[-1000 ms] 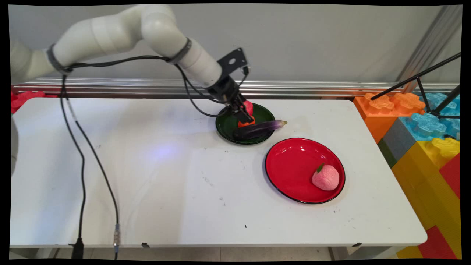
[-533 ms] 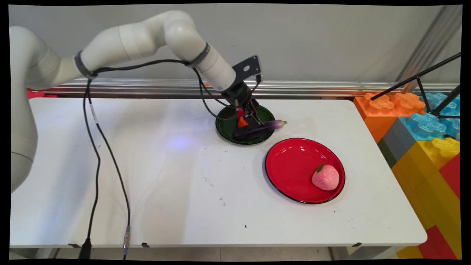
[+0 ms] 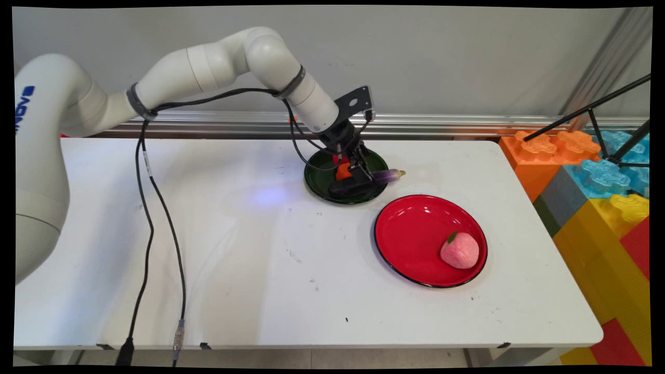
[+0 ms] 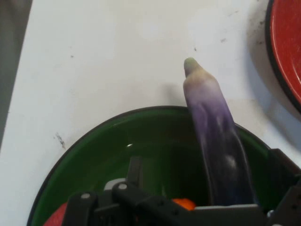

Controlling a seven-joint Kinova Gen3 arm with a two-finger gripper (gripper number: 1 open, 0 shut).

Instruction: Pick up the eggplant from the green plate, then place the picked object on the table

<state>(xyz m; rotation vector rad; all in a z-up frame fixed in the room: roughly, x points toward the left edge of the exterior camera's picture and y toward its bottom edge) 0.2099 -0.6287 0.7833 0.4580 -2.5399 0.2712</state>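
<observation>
A dark green plate [image 3: 317,188] at the table's far middle holds a purple eggplant [image 3: 388,176], an orange piece [image 3: 343,170] and a red piece mostly hidden behind the hand. My gripper [image 3: 359,175] is down in the plate, open, with one finger on each side of the eggplant's dark middle. In the hand view the eggplant [image 4: 221,141] runs up between the fingers [image 4: 136,169] over the green plate [image 4: 108,150], nearer the right finger, its pale tip past the rim. The orange piece [image 4: 184,203] peeks out low by the linkage.
A red plate [image 3: 415,234] with a pink peach [image 3: 460,250] sits to the front right of the green one; its rim [image 4: 287,42] shows in the hand view. Big coloured toy blocks [image 3: 597,176] stand off the table's right end. Black cables [image 3: 150,208] hang at the left.
The gripper has moved right across the green plate, from over the red and orange pieces to the eggplant, and come down around it.
</observation>
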